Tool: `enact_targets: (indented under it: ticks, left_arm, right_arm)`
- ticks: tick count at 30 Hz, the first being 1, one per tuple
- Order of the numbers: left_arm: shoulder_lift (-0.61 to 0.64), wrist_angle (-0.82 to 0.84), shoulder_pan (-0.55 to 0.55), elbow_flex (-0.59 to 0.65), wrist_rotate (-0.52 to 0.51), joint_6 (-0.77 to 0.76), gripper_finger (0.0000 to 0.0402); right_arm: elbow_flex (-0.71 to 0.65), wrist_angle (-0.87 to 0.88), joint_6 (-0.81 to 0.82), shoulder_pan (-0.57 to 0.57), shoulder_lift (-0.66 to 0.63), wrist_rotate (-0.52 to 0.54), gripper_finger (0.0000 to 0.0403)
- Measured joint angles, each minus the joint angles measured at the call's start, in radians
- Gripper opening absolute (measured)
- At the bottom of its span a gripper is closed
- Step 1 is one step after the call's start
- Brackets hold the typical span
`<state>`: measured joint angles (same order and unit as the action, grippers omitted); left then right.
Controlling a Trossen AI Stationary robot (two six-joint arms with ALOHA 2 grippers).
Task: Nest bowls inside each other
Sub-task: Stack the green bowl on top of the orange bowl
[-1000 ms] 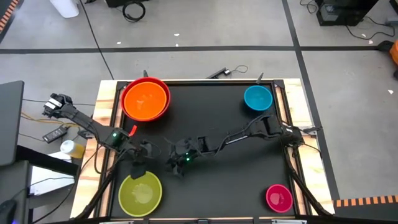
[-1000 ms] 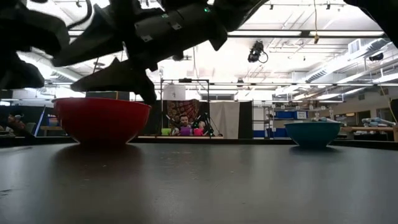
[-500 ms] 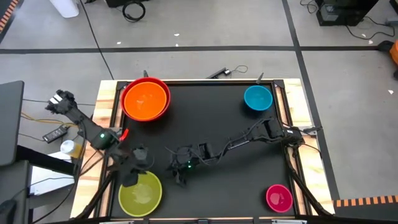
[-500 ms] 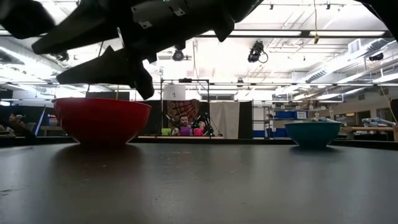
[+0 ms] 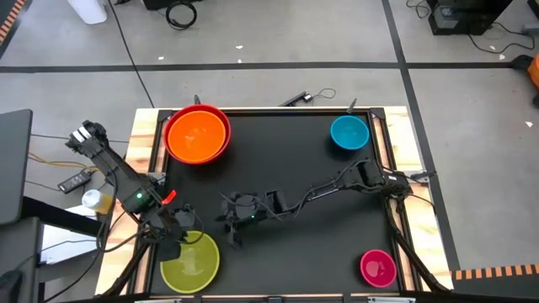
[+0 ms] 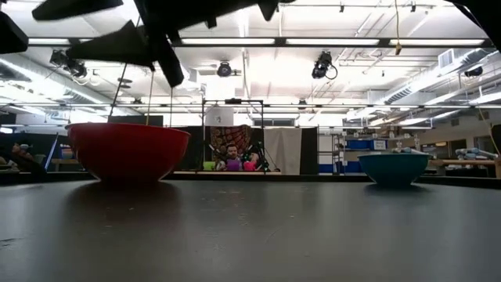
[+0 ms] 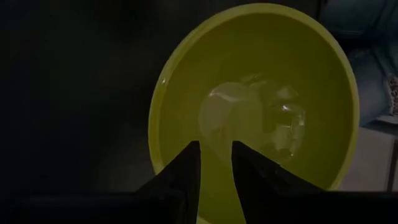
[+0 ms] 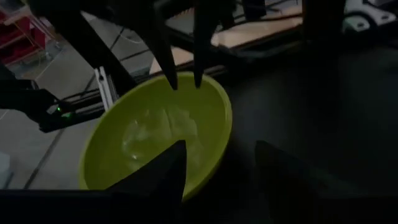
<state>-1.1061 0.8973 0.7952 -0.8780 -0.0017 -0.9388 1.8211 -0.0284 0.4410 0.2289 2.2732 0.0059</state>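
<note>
The yellow-green bowl (image 5: 192, 264) sits on its base at the near left of the black table. My left gripper (image 7: 214, 152) hangs over the bowl's far-left rim, fingers pointing down and a little apart, with nothing between them. My right gripper (image 8: 221, 165) stands open just right of that bowl, pointing at it, clear of its rim (image 8: 225, 124). The orange bowl (image 5: 197, 133) rests inside the red bowl (image 6: 129, 153) at the far left. The blue bowl (image 5: 349, 132) stands at the far right and the pink bowl (image 5: 378, 267) at the near right.
Wooden frame rails (image 5: 145, 151) run along the table's left and right sides. Bare black mat (image 5: 295, 160) lies between the bowls in the table's middle. In the low view a person (image 6: 232, 156) shows far behind the table.
My left gripper has risen and swung toward the table's near-left corner, from beside the yellow-green bowl's far rim to over it. My right gripper has risen and drifted a little toward the left edge. No bowl has moved.
</note>
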Motion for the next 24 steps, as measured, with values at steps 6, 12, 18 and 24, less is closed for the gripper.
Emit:
enact_targets:
  ticks: [6, 12, 18, 24]
  left_arm:
    - [0.000, 0.025, 0.000, 0.000, -0.035, -0.017, 0.0094]
    - [0.000, 0.071, -0.002, 0.000, -0.085, -0.041, 0.0103]
    - [-0.005, 0.056, -0.002, 0.000, -0.156, -0.089, 0.0135]
    - [-0.043, 0.058, -0.001, 0.000, -0.161, -0.116, 0.0198]
  right_arm:
    - [0.009, -0.013, -0.037, 0.000, 0.012, 0.002, 0.0197]
    - [0.056, -0.015, -0.084, 0.014, 0.097, -0.008, 0.0197]
    - [0.190, 0.059, -0.091, 0.010, 0.171, -0.048, 0.0197]
    - [0.272, 0.097, -0.083, 0.011, 0.233, -0.060, 0.0197]
